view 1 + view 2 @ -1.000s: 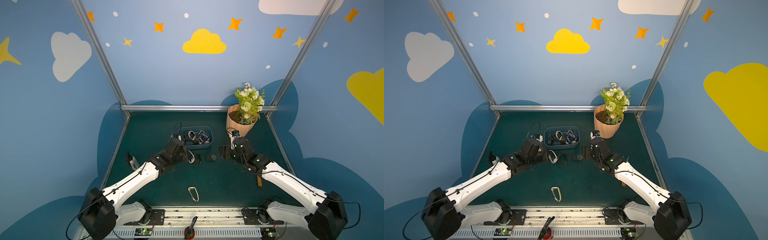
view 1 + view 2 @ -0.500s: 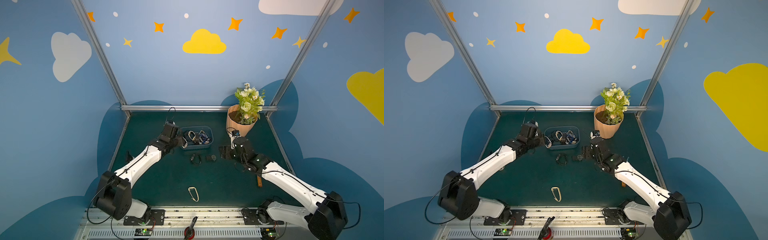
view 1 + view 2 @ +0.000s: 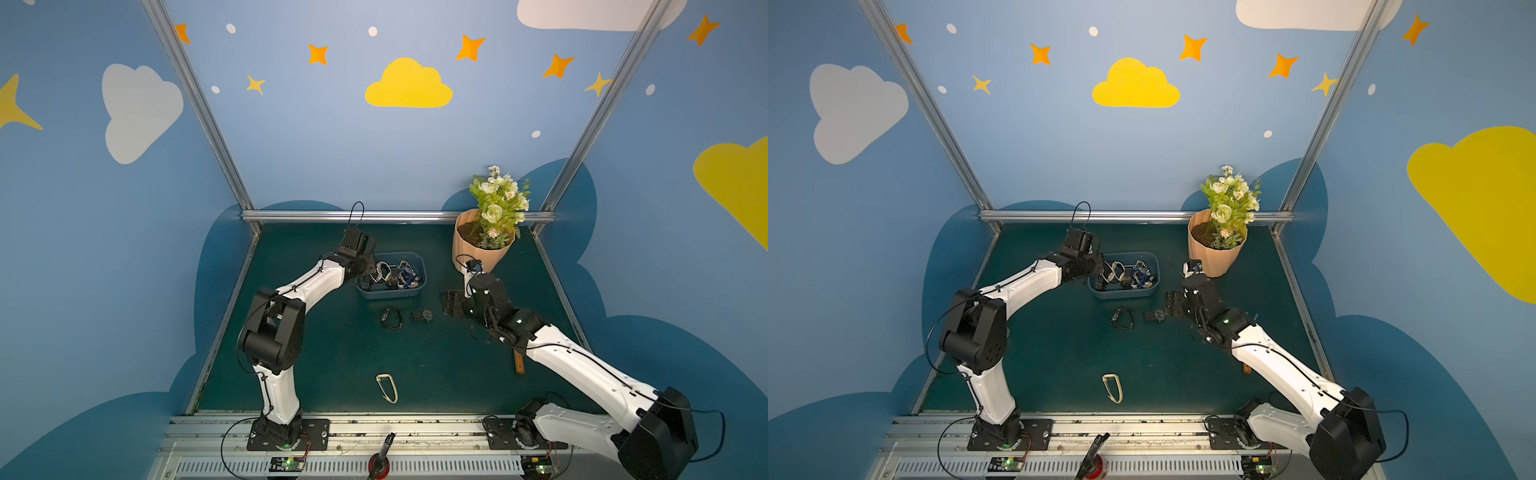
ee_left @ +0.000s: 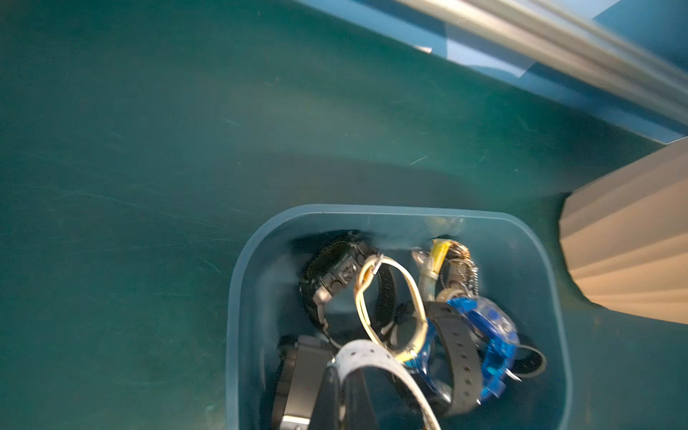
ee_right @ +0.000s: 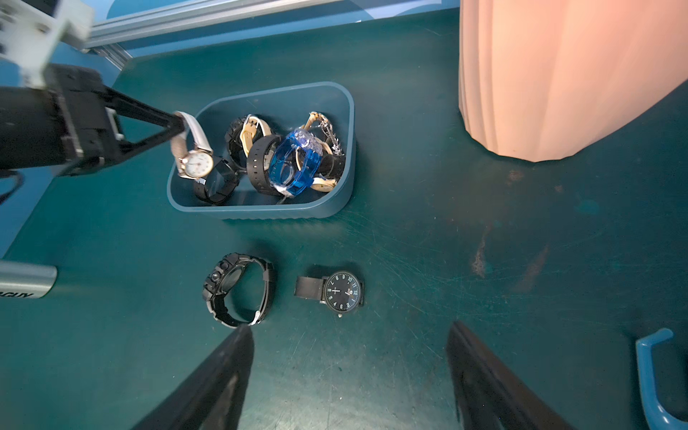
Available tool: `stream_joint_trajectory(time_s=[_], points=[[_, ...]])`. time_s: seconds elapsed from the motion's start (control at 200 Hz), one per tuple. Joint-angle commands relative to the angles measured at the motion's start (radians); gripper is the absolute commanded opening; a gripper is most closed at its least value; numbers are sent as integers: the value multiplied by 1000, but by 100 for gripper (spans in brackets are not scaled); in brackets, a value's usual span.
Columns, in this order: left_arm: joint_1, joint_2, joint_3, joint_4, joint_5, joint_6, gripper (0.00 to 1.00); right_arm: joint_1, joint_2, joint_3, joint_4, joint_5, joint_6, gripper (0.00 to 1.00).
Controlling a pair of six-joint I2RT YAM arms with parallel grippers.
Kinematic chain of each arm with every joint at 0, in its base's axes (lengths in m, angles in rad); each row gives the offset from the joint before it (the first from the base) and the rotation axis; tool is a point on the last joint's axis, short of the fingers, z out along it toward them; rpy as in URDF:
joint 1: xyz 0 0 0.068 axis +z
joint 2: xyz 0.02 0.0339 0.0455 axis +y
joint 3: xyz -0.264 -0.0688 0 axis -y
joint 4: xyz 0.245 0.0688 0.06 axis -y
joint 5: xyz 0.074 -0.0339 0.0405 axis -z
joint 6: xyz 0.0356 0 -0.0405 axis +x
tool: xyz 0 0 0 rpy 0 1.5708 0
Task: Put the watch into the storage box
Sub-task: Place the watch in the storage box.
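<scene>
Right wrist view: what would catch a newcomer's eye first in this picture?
First, the left gripper, shut on the strap of a white-strapped gold watch that hangs over one end of the storage box, which holds several other watches. Next, two black watches lie on the green mat just outside the box: a chunky sport watch and a round-dial watch.

Robot lab booth, cloud-painted walls [image 3: 316,141], aluminium frame [image 3: 395,216], green mat [image 3: 332,365]

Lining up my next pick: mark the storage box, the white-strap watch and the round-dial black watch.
storage box [image 5: 277,213], right wrist view, outer side wall.
white-strap watch [image 5: 194,165], right wrist view, dial.
round-dial black watch [image 5: 342,291], right wrist view, dial.
</scene>
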Motion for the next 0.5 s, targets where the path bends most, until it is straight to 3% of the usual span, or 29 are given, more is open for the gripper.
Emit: stream_joint_trajectory(time_s=[0.0,0.15,0.33,0.37,0.461,0.496], points=[[10,38,34,-29,17,6,4,-10,-14,-3,-18,12,-8,82],[9,85,66,-60,32,7,4,-15,-17,-2,-23,5,-6,82],[10,74,80,-103,14,17,13,-21,-31,-8,-25,5,-6,82],[10,64,76,-106,12,20,23,-22,-34,-13,-25,6,-5,83],[9,32,65,-106,24,17,63,-24,-44,-20,-22,7,-4,82],[10,10,54,-97,28,12,74,-23,-46,-19,-21,6,-4,82]])
